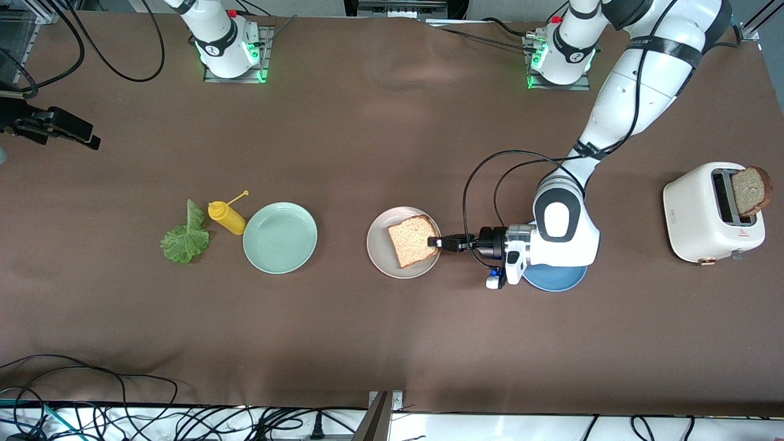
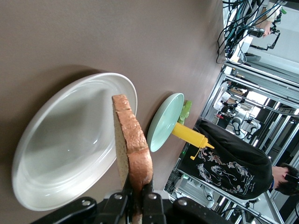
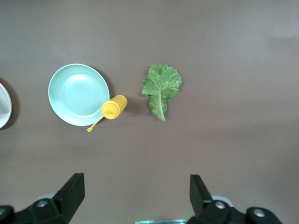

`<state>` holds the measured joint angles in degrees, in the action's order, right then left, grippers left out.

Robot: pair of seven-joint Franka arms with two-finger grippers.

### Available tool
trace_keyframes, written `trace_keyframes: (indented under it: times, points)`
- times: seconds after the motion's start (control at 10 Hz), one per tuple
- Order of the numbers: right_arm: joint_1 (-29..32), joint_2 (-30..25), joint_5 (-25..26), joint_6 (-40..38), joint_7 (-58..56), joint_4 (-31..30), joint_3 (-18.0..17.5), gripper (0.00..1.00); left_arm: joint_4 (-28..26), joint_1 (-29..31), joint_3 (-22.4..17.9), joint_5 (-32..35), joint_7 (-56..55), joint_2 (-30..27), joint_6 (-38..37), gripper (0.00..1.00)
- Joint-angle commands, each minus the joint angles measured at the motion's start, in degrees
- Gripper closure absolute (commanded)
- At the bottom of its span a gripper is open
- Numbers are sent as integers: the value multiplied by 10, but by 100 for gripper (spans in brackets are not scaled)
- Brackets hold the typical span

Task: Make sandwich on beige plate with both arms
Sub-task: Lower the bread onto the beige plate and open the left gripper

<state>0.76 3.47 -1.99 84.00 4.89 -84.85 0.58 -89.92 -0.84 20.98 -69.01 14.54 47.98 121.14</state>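
Observation:
A brown bread slice [image 1: 411, 240] is held by one edge just over the beige plate [image 1: 380, 251] at mid-table. My left gripper [image 1: 436, 242] is shut on its crust. The left wrist view shows the slice [image 2: 135, 144] pinched between the fingers [image 2: 150, 201], beside the plate's rim [image 2: 60, 140]. A green lettuce leaf [image 1: 184, 236] lies on the table toward the right arm's end. A second bread slice [image 1: 752, 190] sticks out of the toaster [image 1: 713, 211]. High over the table, my right gripper [image 3: 138, 186] stands open and holds nothing, with the lettuce leaf [image 3: 161, 86] below it.
A mint-green plate [image 1: 280, 237] and a yellow squeeze bottle [image 1: 226, 217] lie between the lettuce and the beige plate. A blue plate [image 1: 554, 278] sits under the left wrist. The toaster stands at the left arm's end of the table. Cables run along the front edge.

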Motion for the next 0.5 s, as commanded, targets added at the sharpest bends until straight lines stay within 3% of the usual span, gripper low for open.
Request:
trace_keyframes:
  times: [0.0, 0.4]
  points:
    - [2, -2, -1, -2, 2, 0, -1, 0, 14, -17, -6, -34, 15, 7, 1, 100]
    - [2, -2, -2, -2, 1, 0, -1, 0, 15, -19, -6, -34, 16, 24, 1, 100]
